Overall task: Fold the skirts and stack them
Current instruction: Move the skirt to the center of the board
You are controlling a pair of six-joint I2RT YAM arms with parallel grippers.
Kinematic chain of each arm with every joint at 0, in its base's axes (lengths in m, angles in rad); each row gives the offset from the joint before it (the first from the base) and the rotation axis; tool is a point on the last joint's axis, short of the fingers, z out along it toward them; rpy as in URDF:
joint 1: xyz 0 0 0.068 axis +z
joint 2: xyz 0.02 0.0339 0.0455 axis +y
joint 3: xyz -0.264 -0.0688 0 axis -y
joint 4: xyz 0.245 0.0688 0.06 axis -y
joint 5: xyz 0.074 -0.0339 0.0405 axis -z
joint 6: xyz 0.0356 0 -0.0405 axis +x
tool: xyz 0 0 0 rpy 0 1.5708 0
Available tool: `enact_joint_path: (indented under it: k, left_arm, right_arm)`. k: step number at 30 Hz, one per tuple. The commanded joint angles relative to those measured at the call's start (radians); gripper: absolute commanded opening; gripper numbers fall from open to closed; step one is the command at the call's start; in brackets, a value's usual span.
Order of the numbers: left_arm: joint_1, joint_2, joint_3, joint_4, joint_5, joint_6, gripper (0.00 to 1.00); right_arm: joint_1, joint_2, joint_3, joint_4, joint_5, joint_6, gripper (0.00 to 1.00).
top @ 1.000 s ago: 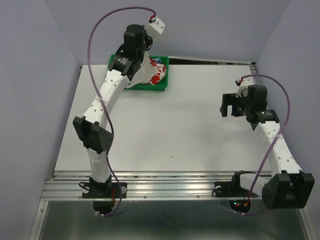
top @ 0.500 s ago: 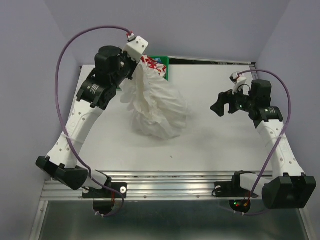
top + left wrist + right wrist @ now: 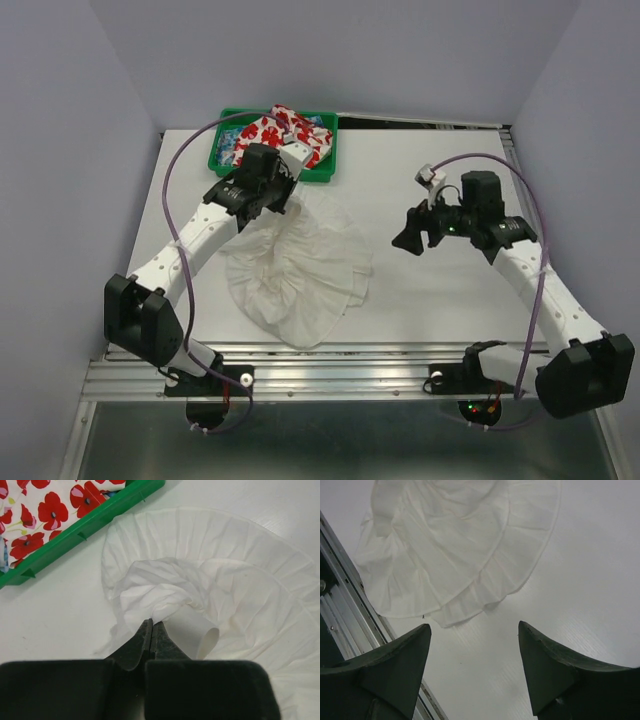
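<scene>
The plain white ruffled skirt (image 3: 305, 265) lies spread on the table left of the middle. My left gripper (image 3: 285, 192) is shut on its bunched waistband end; in the left wrist view (image 3: 152, 625) the black jaws pinch the white skirt (image 3: 225, 590) beside a loop of straight waistband. The poppy-flowered skirt (image 3: 285, 132) lies in the green tray at the back; it also shows in the left wrist view (image 3: 45, 515). My right gripper (image 3: 412, 238) is open and empty above the table, right of the white skirt; its wrist view shows the ruffled hem (image 3: 465, 555) ahead of the fingers (image 3: 552, 665).
The green plastic tray (image 3: 325, 175) stands at the back left, its rim also in the left wrist view (image 3: 100, 522). A metal rail (image 3: 340, 352) runs along the table's near edge and shows in the right wrist view (image 3: 345, 615). Purple walls close in on both sides.
My left arm lifted the white skirt out of the tray, swung it toward the middle and lowered it, so it now lies spread flat. My right gripper moved left toward the skirt.
</scene>
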Motion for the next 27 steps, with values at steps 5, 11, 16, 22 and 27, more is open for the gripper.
enact_joint_path:
  k: [5, 11, 16, 22, 27]
  left_arm:
    - [0.179, 0.104, 0.045, 0.039, 0.086, -0.192, 0.0]
    - [0.34, 0.146, 0.062, 0.028, 0.192, -0.287, 0.0]
    - [0.377, 0.154, 0.024, 0.053, 0.216, -0.318, 0.0]
    - [0.403, 0.167, 0.028, 0.052, 0.25, -0.323, 0.0]
    - [0.423, 0.186, 0.043, 0.047, 0.281, -0.326, 0.0]
  right_arm:
    - [0.403, 0.175, 0.05, 0.261, 0.271, 0.142, 0.7]
    - [0.636, 0.335, 0.118, 0.376, 0.398, 0.157, 0.69]
    - [0.779, 0.471, 0.213, 0.432, 0.503, 0.149, 0.67]
    - [0.869, 0.608, 0.285, 0.532, 0.598, 0.114, 0.64]
    - [0.912, 0.726, 0.369, 0.532, 0.678, 0.111, 0.63]
